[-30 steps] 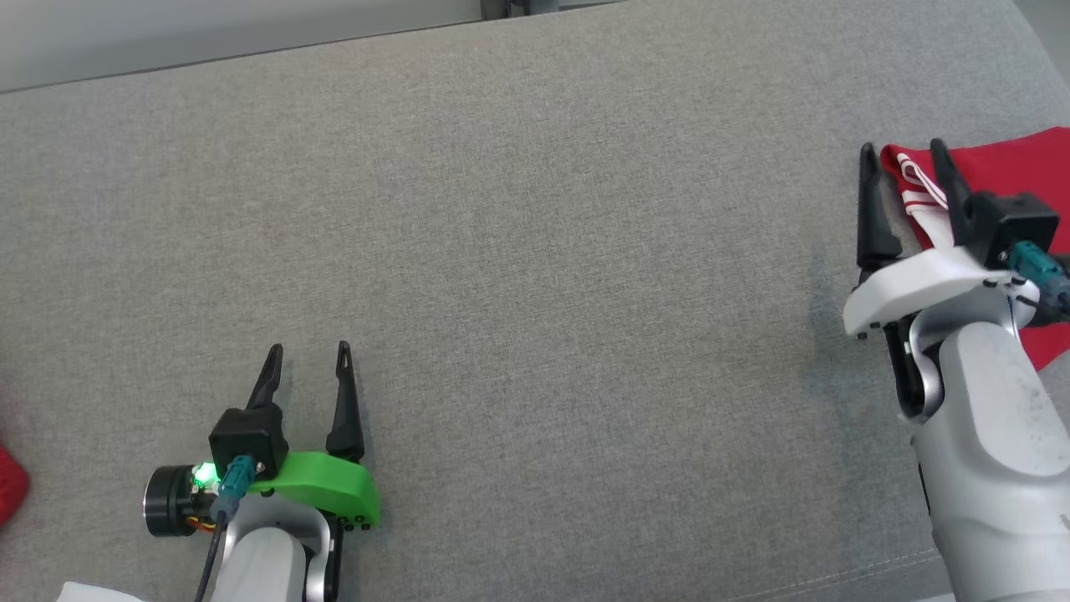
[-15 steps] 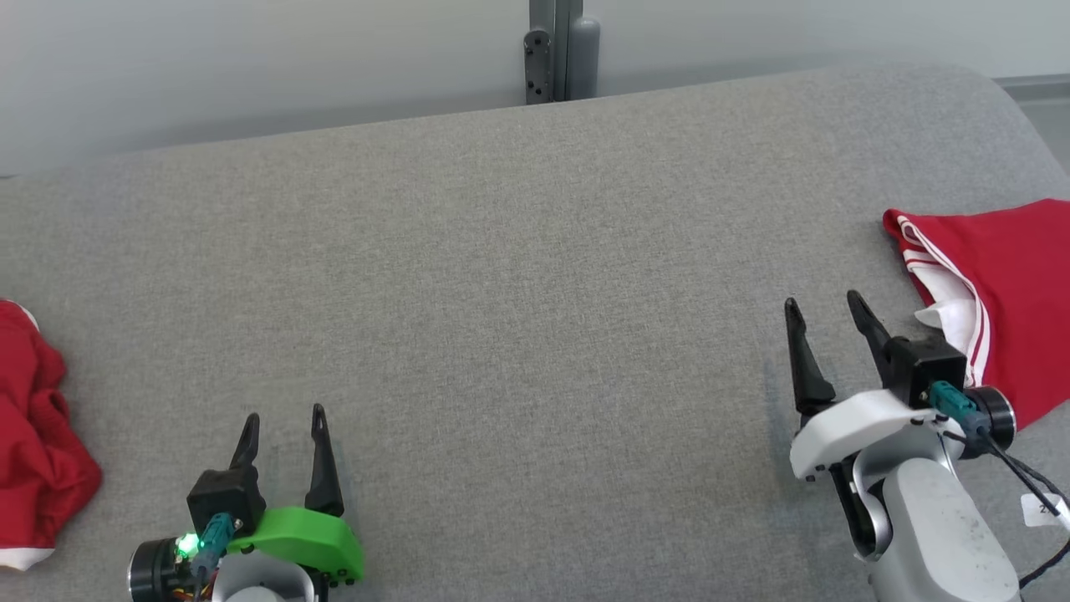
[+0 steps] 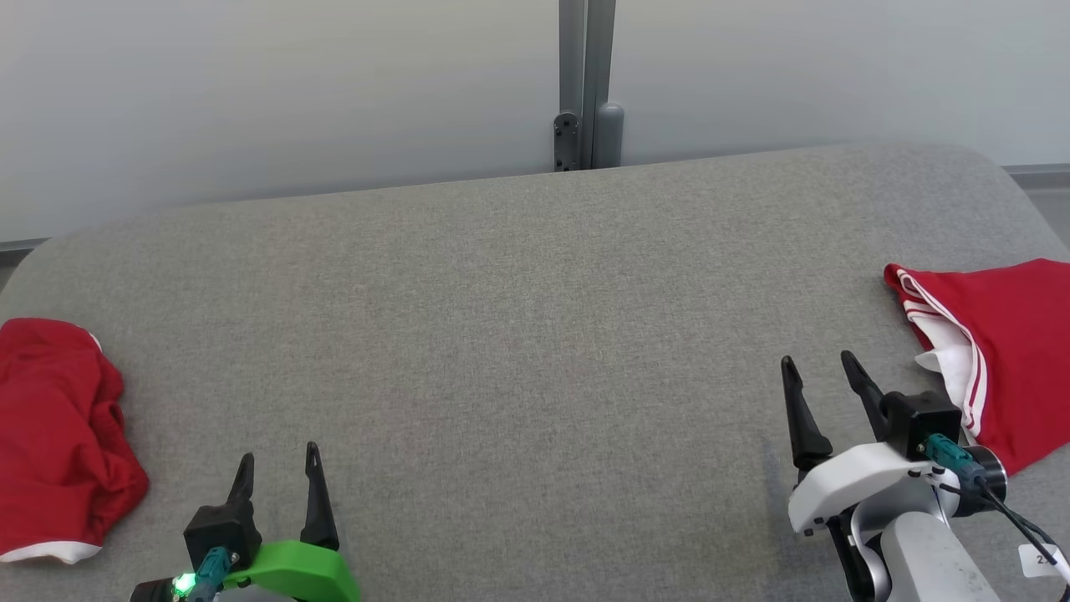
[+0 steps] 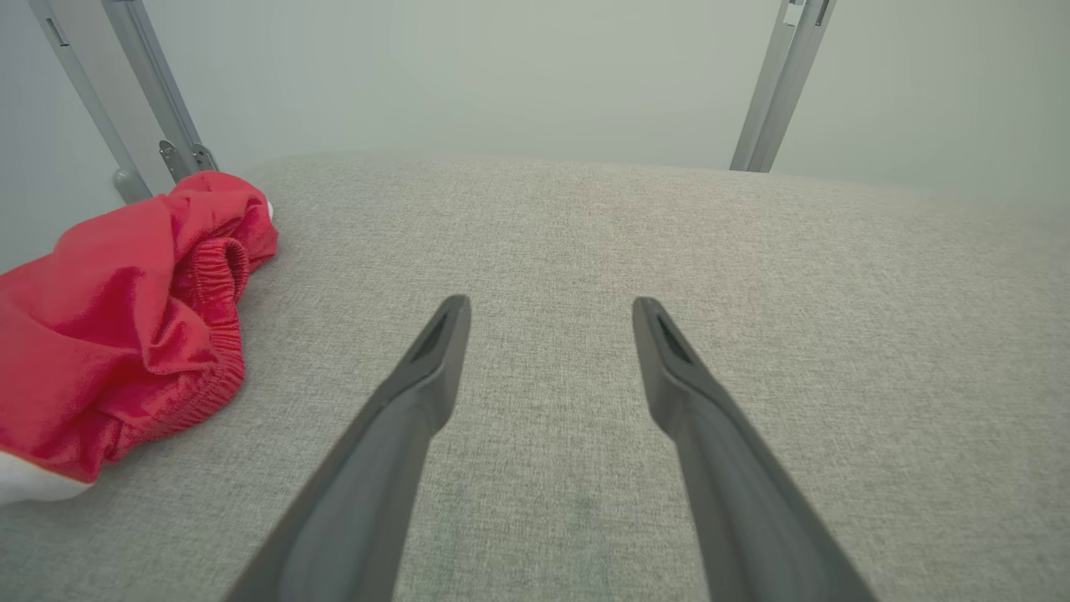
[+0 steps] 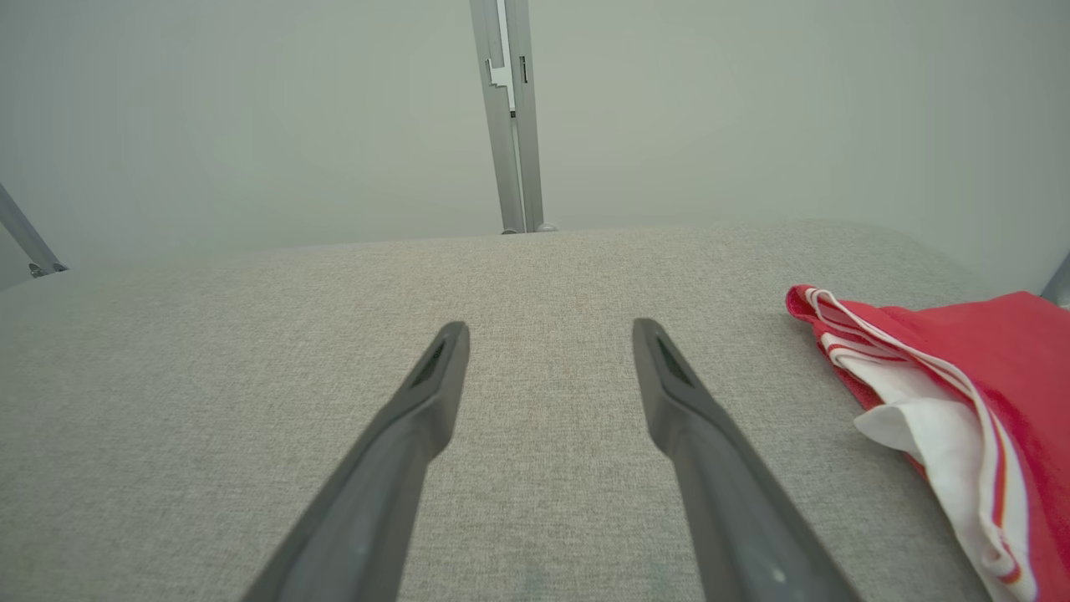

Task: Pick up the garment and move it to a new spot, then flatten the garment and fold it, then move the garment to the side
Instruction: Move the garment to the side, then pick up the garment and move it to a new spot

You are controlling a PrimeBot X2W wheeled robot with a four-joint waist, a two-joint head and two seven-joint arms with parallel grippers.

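A red garment (image 3: 1011, 351) with white stripes and a white lining lies flat and folded at the right edge of the grey padded table (image 3: 535, 334); it shows in the right wrist view too (image 5: 986, 359). My right gripper (image 3: 816, 359) stands open just left of it, apart from the cloth, its jaws empty (image 5: 549, 325). A second red garment (image 3: 58, 435), crumpled, with an elastic waistband (image 4: 117, 334), lies at the table's left edge. My left gripper (image 3: 279, 453) is open and empty near the front edge, to the right of that heap (image 4: 550, 302).
A pale wall rises behind the table's far edge, with a grey metal post (image 3: 587, 84) at its middle. The table's corners are rounded. Bare grey fabric stretches between the two garments.
The head camera has tilted up, bringing the wall and the left heap into view. My right gripper has drawn back from the folded garment's corner, still open. The left gripper has moved too, and risen a little.
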